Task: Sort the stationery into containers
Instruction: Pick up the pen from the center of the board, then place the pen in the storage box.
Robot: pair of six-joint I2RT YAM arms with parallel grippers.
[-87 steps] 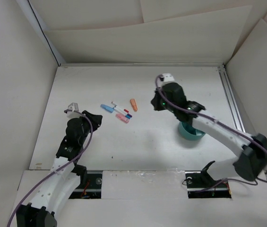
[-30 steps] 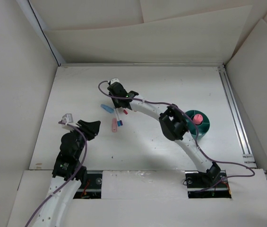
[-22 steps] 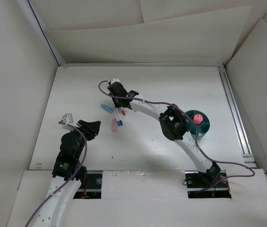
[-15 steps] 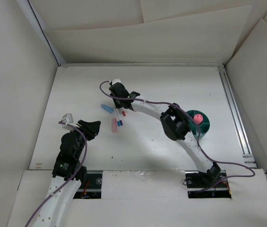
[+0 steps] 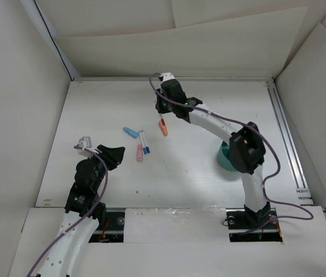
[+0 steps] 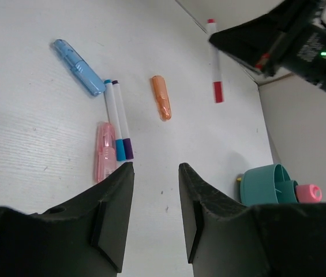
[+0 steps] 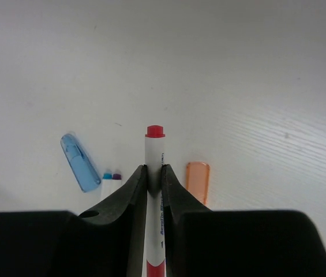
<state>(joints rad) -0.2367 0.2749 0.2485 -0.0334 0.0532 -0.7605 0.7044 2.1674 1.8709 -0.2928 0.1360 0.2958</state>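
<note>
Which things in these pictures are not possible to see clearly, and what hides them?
Top external: the right arm covers most of the teal cup; its contents are hidden.
Left wrist: the left gripper hides the cup's lower part.
Right wrist: the right gripper covers most of two pens; only their tips show.

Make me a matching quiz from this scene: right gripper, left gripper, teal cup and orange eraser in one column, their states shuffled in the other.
1. right gripper
2. left gripper
3. teal cup
4. orange eraser

A. holds a pink piece
B. open, nothing between its fingers
C. lying loose on the table
D. shut on the red-capped pen

Pairs: 1-D, 2-B, 3-A, 4-C
</note>
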